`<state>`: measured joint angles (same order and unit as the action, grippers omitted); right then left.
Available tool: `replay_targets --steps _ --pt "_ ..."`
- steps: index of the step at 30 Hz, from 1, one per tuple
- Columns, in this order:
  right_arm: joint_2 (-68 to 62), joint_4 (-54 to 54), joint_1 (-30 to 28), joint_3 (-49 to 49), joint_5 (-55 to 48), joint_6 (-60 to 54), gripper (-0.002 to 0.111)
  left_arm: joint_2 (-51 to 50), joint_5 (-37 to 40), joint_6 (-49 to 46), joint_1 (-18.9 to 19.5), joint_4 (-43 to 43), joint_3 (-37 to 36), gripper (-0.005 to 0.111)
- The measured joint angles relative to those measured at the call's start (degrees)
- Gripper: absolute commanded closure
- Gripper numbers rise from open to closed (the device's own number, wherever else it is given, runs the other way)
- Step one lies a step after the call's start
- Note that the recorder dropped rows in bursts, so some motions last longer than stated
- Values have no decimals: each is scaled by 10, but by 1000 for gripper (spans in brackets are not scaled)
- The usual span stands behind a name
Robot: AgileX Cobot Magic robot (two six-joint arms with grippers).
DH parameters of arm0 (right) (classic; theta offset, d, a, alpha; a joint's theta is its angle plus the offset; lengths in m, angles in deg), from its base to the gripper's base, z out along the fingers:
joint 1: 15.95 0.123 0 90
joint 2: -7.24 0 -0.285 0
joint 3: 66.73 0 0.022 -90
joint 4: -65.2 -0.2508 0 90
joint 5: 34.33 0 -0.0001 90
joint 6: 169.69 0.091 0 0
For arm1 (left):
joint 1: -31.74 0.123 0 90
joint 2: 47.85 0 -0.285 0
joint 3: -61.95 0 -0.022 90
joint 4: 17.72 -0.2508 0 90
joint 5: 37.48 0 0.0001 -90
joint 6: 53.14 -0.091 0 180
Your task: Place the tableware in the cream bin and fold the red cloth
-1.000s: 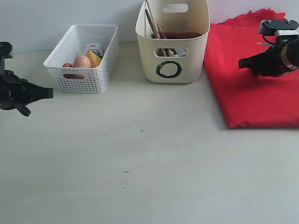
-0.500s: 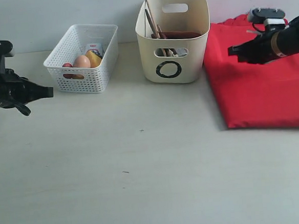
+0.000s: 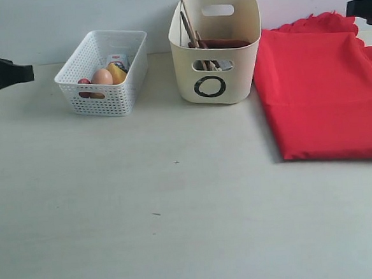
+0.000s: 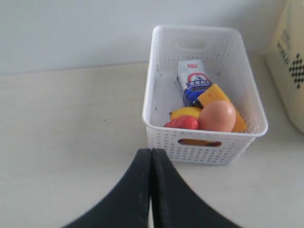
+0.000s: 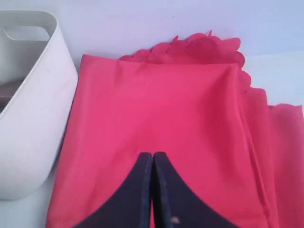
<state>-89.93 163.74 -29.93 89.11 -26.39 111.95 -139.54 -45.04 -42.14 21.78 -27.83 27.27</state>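
Cloth: red cloth (image 3: 323, 91), plain bright red, scalloped border.
Bin: cream bin (image 3: 218, 54), smooth cream; black ring mark (image 3: 210, 86) on its front.
Basket: white lattice basket (image 3: 105, 75), a grid of small holes.
Food: egg (image 4: 217, 115) peach-tan, cheese (image 4: 216, 95) yellow, milk carton (image 4: 192, 83) blue and white.
Hands: my left hand (image 4: 151, 152) and right hand (image 5: 153, 156), matte black.
Bench: bench (image 3: 178, 210), pale off-white.

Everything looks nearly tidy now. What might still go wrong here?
1. The chopsticks lean up to the bin's rim, so a low pass over it might catch them.
2. The cloth lies folded but uneven, with a scalloped layer poking out on one side, so the fold may count as sloppy.
3. The cloth lies close against the bin, so tugging it to tidy up might shift the bin.
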Motion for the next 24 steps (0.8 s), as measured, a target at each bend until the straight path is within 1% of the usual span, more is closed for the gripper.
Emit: replay_targets --steps 6,9,13,20,24 --pt "134 -44 0 -136 -2 0 108 98 -62 34 0 0 -64 105" --pt "209 -52 0 -214 -2 -5 108 152 -80 54 0 0 -87 105" --pt "310 -84 0 -292 8 -22 108 215 -92 65 -4 0 -109 105" --pt "515 -241 0 -387 131 -171 108 335 -97 90 -48 0 -167 105" --pt "600 -270 0 -443 152 -206 108 386 -101 110 -59 0 -216 105"
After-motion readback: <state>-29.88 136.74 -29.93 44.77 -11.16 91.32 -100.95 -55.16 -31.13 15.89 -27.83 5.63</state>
